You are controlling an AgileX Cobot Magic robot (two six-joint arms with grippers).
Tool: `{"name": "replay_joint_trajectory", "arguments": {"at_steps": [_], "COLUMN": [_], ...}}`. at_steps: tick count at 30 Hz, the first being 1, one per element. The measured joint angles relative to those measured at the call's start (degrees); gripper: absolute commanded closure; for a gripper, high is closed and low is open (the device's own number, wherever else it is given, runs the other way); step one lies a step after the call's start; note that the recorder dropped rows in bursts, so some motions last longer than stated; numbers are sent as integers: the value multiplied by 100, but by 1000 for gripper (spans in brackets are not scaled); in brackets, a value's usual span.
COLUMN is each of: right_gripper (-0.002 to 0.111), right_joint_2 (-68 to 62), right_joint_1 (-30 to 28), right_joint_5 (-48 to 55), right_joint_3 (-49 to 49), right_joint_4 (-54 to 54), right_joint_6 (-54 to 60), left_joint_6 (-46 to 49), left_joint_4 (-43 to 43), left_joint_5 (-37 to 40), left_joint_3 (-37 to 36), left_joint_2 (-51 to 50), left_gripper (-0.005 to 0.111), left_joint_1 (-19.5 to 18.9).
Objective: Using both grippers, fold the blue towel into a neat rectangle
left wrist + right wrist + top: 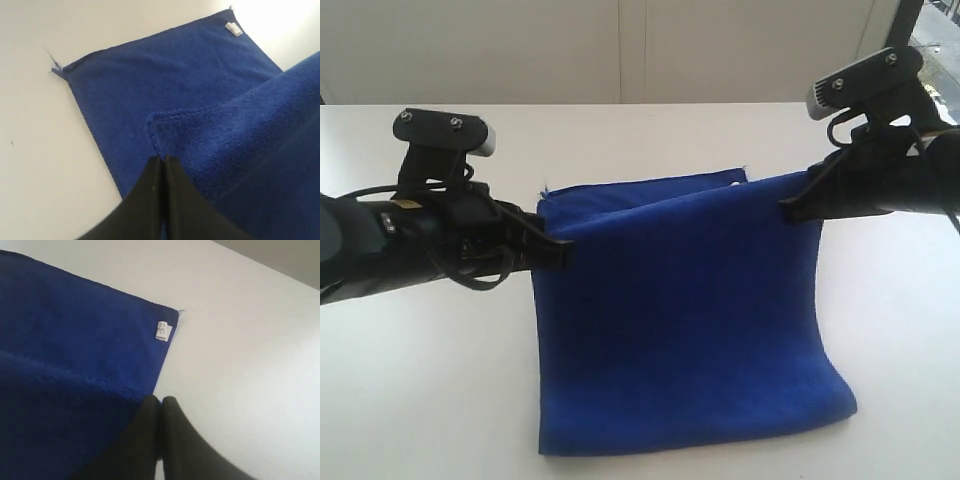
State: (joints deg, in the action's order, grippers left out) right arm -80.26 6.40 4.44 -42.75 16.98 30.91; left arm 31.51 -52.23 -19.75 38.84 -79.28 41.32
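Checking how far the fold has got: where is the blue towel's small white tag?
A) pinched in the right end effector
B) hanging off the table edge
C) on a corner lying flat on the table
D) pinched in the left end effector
C: the white tag sits on a blue towel corner lying flat on the table, apart from the raised edge that the left end effector and right end effector pinch.

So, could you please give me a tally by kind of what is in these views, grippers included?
blue towel: 1
white tag at a corner of the towel: 1
grippers: 2, the left gripper and the right gripper, each shut on the towel's raised edge
white table: 1
Total: 5
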Motion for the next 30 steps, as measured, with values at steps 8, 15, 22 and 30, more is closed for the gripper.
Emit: {"name": "replay_joint_trajectory", "arguments": {"at_steps": [8, 15, 22, 30], "right_gripper": [108, 108, 108, 108], "right_joint_2": [-298, -748, -1205, -1664], "right_joint_1": [0, 0, 0, 0], "right_joint_5": [-98, -130, -154, -154], "right_joint_3": [-312, -701, -1081, -1553], "right_joint_4": [11, 22, 22, 22], "right_joint_6": [0, 0, 0, 0], "left_joint_6": [27, 27, 51, 154], "left_joint_4": [60, 60, 82, 82], "left_joint_5": [-167, -114, 59, 87], "left_joint_3": [544, 904, 1334, 1683], "left_joint_2": [-392, -846, -1227, -1631], "left_gripper": [107, 107, 107, 107], "left_joint_1": [-144, -538, -788, -833]}}
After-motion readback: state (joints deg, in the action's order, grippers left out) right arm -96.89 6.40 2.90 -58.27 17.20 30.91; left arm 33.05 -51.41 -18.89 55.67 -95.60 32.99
